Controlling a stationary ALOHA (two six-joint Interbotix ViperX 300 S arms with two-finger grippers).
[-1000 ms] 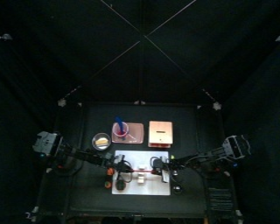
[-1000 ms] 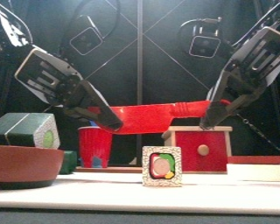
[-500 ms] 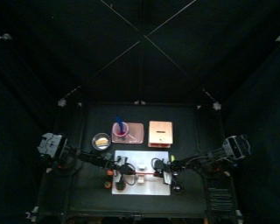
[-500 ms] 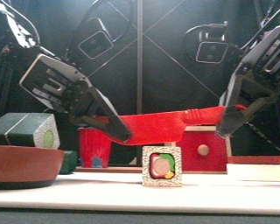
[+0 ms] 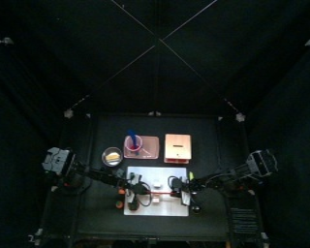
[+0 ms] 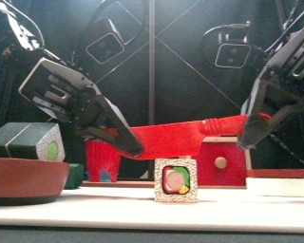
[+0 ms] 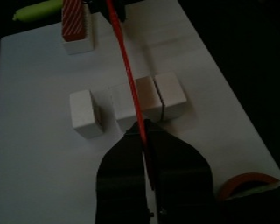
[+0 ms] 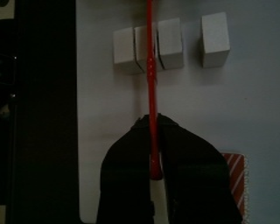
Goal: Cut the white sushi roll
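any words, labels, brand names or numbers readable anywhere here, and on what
None can be read.
The red cup, the wooden box and the white board show no writing.
The roll piece facing the front camera shows only a coloured filling pattern, no letters.
The red knife is plain.

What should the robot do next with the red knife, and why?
Probably press the red knife straight down. The left gripper and right gripper hold it level, blade lined up over the white sushi roll, not yet through it.
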